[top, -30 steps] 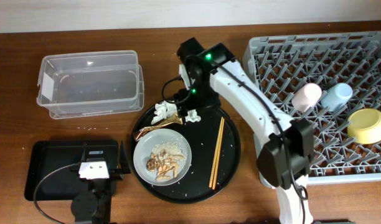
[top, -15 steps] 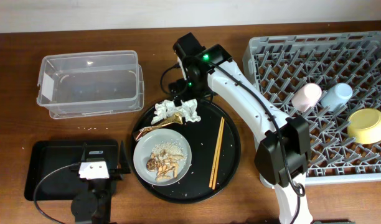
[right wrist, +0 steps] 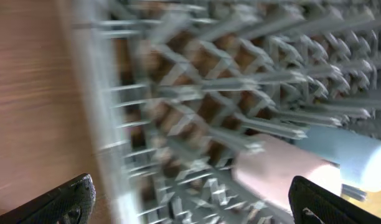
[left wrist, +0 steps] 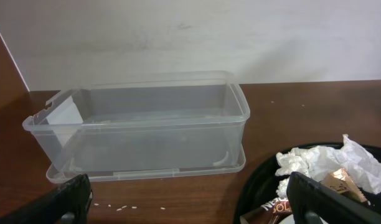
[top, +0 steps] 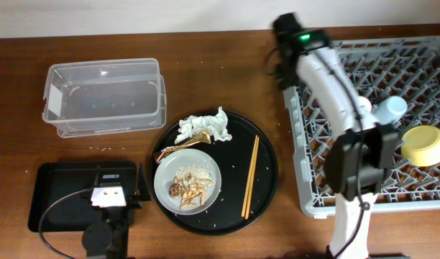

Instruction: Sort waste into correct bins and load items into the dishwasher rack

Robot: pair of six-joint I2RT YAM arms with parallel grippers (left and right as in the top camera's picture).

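Note:
Crumpled white tissue (top: pixel 204 127) and a gold-brown foil wrapper (top: pixel 180 146) lie on the round black tray (top: pixel 267 173). The grey plate (top: pixel 188 180) there holds rice and brown scraps (top: pixel 190 185), with chopsticks (top: pixel 250 176) beside it. The grey rack (top: pixel 378 165) holds the pink cup (right wrist: pixel 277 171), blue cup (top: pixel 390 108) and yellow-green bowl (top: pixel 425 144). My right gripper (top: pixel 283 68) is open and empty over the rack's left edge (right wrist: pixel 109 124). My left gripper (top: pixel 116 183) is open and empty over the black rectangular tray (top: pixel 62 194), facing the clear tub (left wrist: pixel 141 124).
The clear tub (top: pixel 103 96) stands at the back left with nothing in it. A few rice grains (left wrist: pixel 122 207) lie on the wood in front of it. The tissue (left wrist: pixel 321 162) and wrapper (left wrist: pixel 340 183) show at the right of the left wrist view.
My right arm has swung right, from above the tissue on the round tray to the rack's back left corner. The tissue stays on the tray. The left arm has not moved.

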